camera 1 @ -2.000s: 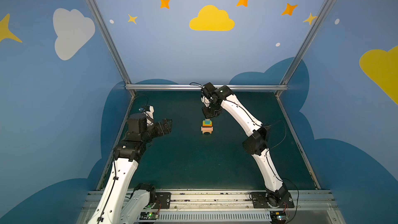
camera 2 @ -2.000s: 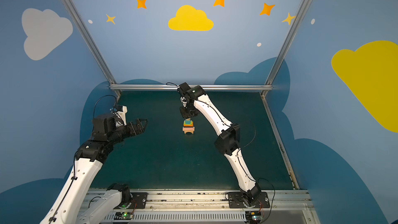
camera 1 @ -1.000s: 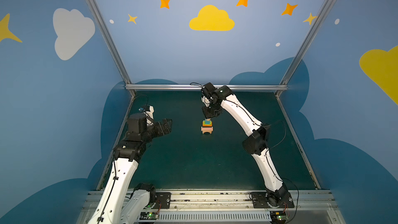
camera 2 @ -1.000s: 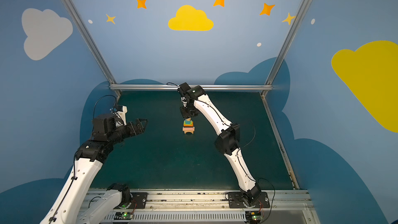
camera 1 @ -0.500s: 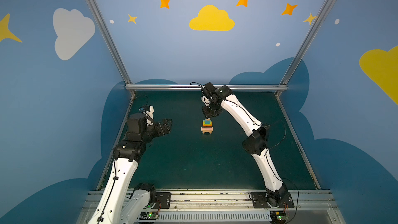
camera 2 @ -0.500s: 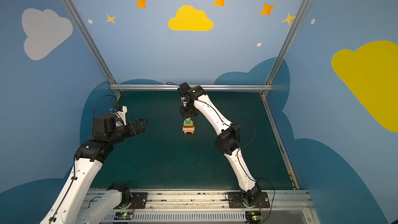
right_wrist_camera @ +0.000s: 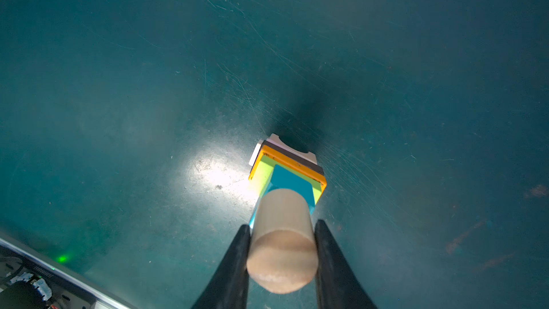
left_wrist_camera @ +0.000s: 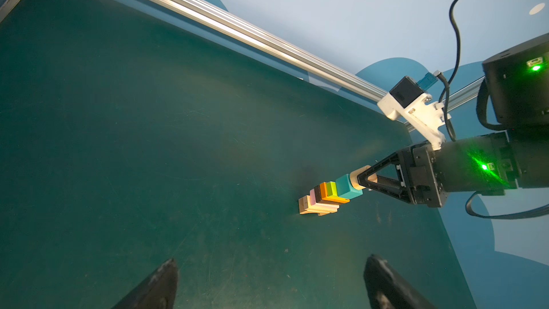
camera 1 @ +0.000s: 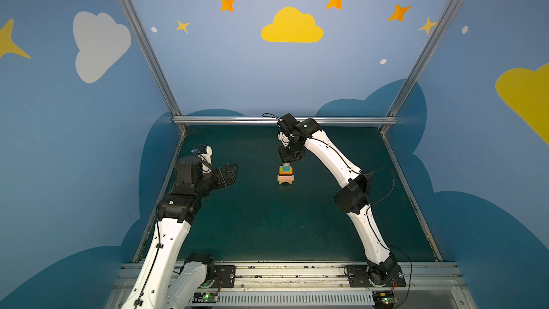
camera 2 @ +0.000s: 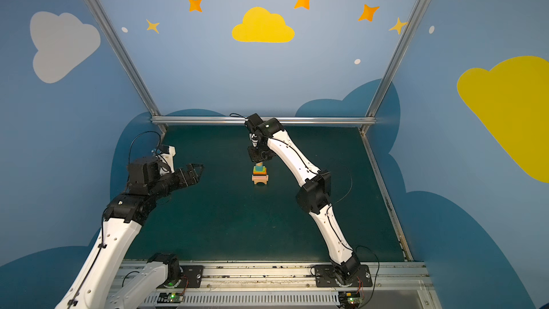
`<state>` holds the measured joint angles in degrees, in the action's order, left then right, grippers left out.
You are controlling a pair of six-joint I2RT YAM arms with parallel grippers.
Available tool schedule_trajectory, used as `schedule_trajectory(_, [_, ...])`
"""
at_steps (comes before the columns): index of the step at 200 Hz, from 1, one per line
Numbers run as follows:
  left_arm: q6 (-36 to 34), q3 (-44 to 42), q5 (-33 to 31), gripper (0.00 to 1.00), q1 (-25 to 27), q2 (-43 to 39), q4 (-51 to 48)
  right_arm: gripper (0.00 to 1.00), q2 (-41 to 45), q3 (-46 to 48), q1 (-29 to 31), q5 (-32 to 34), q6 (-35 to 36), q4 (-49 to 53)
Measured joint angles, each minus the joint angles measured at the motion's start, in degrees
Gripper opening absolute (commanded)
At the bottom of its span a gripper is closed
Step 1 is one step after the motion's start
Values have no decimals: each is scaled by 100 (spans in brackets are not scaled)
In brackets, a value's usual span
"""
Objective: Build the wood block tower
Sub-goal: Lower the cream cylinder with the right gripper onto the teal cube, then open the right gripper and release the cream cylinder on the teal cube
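Change since earlier frames: none visible; both arms and the stack stand as they did two seconds ago.
Right gripper (camera 1: 286,162): points straight down over the wood block tower (camera 1: 285,175), its black fingers (right_wrist_camera: 237,251) clamped on either side of the tan short cylinder (right_wrist_camera: 280,245).
Cylinder against the stack: in the left wrist view its lower end (left_wrist_camera: 354,180) meets the top face of the teal cube (left_wrist_camera: 347,187). It sits upright and roughly centred on that cube.
Tower, top to bottom: teal cube, lime green brick (left_wrist_camera: 331,188), orange brick (left_wrist_camera: 323,188), dark brown brick (left_wrist_camera: 317,193), pink brick (left_wrist_camera: 312,197), then tan pieces with the arch (right_wrist_camera: 277,139) at the base.
Tower location: near the middle of the green counter (camera 1: 252,218), toward the back; both top views show it upright, directly beneath the right gripper (camera 2: 259,162).
Left gripper (camera 1: 233,170): jaws spread wide and holding nothing, raised above the counter at the left, well apart from the tower and aimed toward it.
Surroundings: aluminium rail (camera 1: 282,120) along the counter's back edge, behind the right arm; blue walls painted with clouds and stars.
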<state>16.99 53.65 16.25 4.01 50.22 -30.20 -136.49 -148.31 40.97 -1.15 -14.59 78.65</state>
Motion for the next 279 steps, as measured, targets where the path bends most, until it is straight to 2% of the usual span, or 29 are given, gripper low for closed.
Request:
schedule_trajectory(190, [26, -4, 2, 97, -15, -4, 0, 44, -52, 0, 0, 2, -61, -24])
schedule_trajectory(279, [42, -4, 22, 97, -15, -4, 2, 68, -52, 0, 0, 0, -107, -24])
